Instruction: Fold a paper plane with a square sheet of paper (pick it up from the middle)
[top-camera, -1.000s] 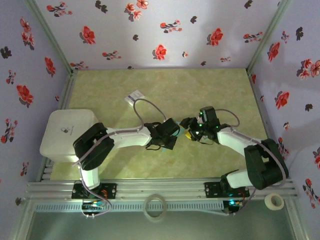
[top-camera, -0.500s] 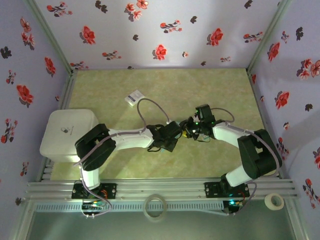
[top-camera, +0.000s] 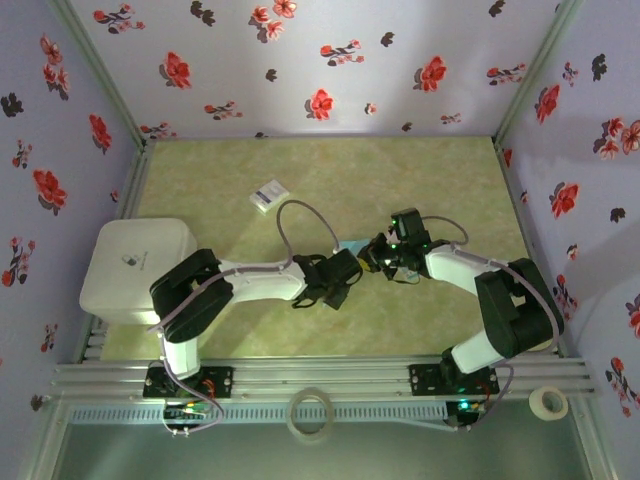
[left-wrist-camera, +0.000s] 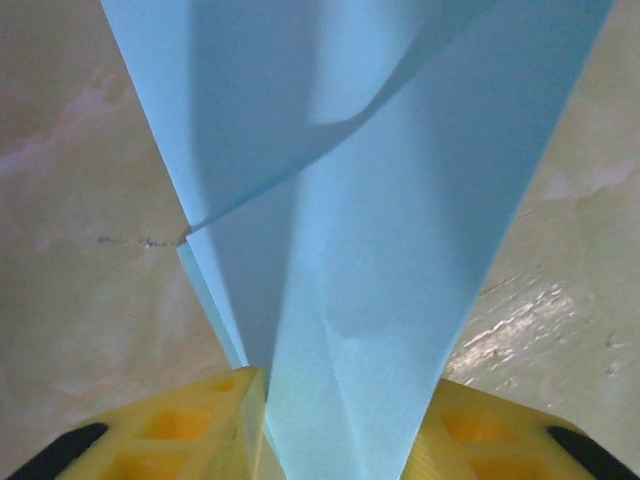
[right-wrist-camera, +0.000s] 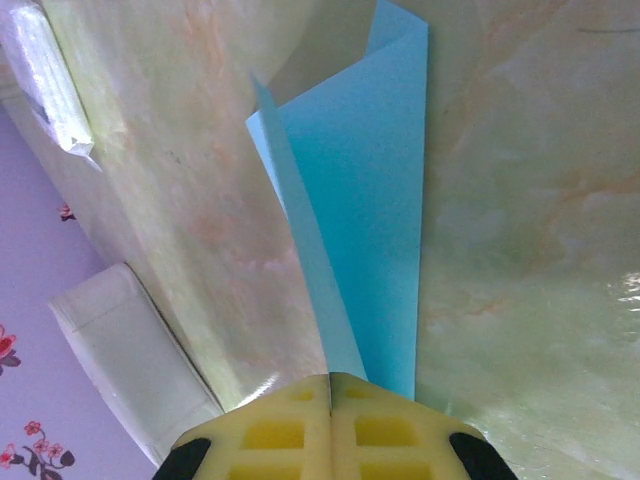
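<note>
Right end effector (right-wrist-camera: 332, 385) pinches the paper plane (right-wrist-camera: 365, 200) by its end, and you see it stretching away from there. Left end effector (left-wrist-camera: 335, 400) is half open, the plane between its fingers (left-wrist-camera: 180, 430).

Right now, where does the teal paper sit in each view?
Top external: teal paper, a small sliver at mid-table, picture centre.
Left wrist: teal paper, centre, widening upward from the bottom edge.
Right wrist: teal paper, centre, rising from the bottom edge.
Shared landmark: marbled green tabletop.
</note>
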